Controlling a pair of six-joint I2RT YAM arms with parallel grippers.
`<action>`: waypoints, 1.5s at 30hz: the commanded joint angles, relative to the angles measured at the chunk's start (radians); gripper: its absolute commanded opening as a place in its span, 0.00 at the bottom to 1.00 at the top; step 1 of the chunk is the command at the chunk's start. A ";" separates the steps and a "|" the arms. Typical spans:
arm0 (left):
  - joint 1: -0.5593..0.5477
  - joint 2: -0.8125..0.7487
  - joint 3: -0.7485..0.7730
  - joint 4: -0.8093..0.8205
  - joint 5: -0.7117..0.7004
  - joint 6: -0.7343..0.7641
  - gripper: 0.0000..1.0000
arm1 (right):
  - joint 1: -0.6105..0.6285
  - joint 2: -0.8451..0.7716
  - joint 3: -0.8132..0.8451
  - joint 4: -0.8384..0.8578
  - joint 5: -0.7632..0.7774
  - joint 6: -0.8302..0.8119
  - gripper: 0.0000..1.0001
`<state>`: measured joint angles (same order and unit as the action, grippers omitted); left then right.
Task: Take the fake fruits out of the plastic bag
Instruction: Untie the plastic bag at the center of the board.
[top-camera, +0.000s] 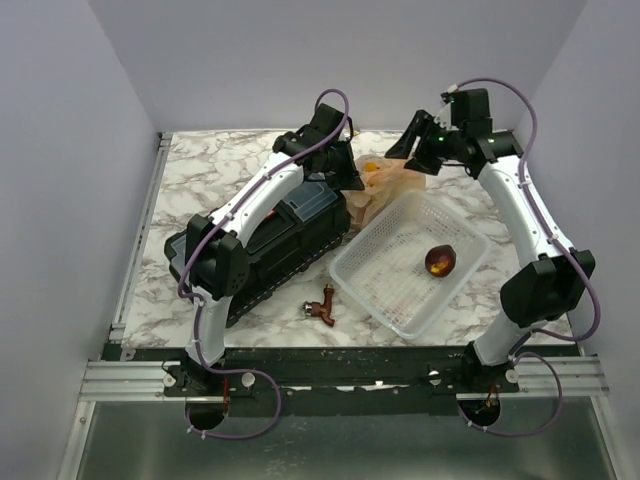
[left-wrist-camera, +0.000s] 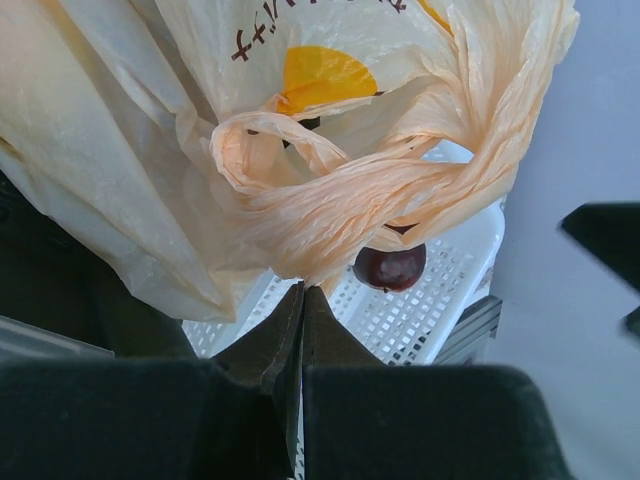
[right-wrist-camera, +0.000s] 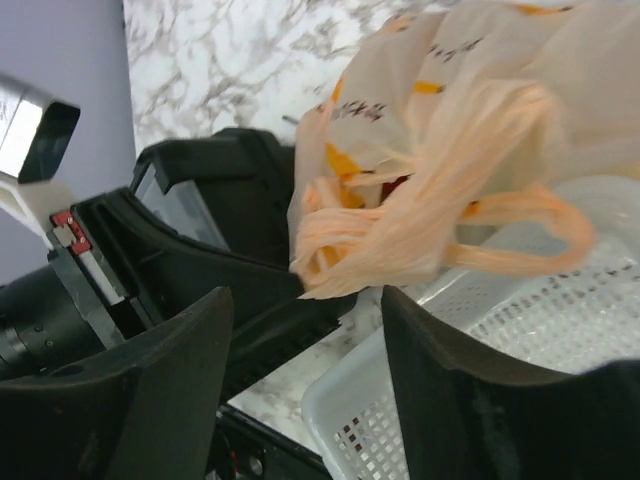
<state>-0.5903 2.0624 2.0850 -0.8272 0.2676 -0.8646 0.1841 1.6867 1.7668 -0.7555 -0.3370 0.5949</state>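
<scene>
Starting nearest the arm bases, we see a small bronze tap fitting (top-camera: 322, 305) lying on the marble surface (top-camera: 200, 170), by the gap between a black tool case (top-camera: 290, 240) on the left and a white mesh basket (top-camera: 385, 290) on the right. Inside the basket rests one maroon-brown glossy fruit (top-camera: 440, 261). Farther back, the plastic bag (top-camera: 385, 182) sits crumpled at the basket's far corner, just beside the case, its lower edge overlapping the basket rim. Our left arm's fingers (left-wrist-camera: 262, 345) are pressed together on a twisted strand of the bag's handle. Our right arm's fingers (right-wrist-camera: 150, 400) stand spread apart just beside the bag's bunched top, gripping nothing. In the right wrist view a dark red patch shows through the film; we cannot tell what it is.
</scene>
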 joint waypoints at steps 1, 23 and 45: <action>-0.002 -0.020 0.018 0.017 0.047 -0.033 0.00 | 0.049 0.032 -0.038 0.046 0.019 0.050 0.59; -0.016 -0.011 0.032 -0.007 0.077 -0.027 0.00 | 0.049 0.140 0.010 0.028 0.188 0.030 0.29; -0.020 -0.103 -0.039 -0.047 0.022 0.049 0.00 | -0.152 0.432 0.351 0.043 -0.085 0.284 0.01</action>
<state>-0.6044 2.0182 2.0525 -0.8566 0.3138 -0.8528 0.0422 2.0712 2.0823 -0.7399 -0.2768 0.8650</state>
